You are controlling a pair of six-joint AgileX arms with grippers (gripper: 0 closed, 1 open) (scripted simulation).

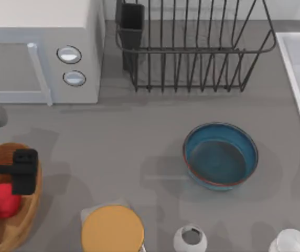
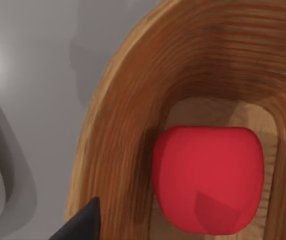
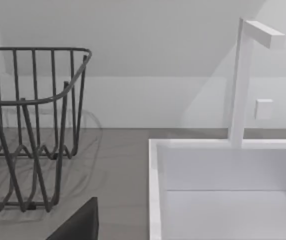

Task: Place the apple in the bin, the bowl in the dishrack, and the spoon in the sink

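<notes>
Looking at the fingers first: the left gripper (image 1: 18,173) is hung over the bin (image 1: 32,210) at the bench's left edge near the front, and whether its fingers are spread or pressed together can't be told from here, though nothing seems to be pinched, since in the left wrist view the apple (image 2: 207,179) is seen lying on the basket's floor on its own. So the apple part can probably be counted as done. The bowl (image 1: 221,155) is sat upright on the open bench, right of centre, well apart from the dishrack (image 1: 194,50) along the back edge, so that bit is judged not started. The spoon can't be made out anywhere, so nothing can be said about it; the sink (image 1: 296,63) is at the right edge, and its basin looks bare in the right wrist view beside a white tap (image 3: 243,75). A dark fingertip of the right gripper is glimpsed in that view, state not tellable. Around it all: a white box with two knobs (image 1: 40,47) at the back left corner, a flat yellow disc (image 1: 112,229) and two white cups (image 1: 190,239) along the front edge. The path from bowl to rack looks unobstructed.
</notes>
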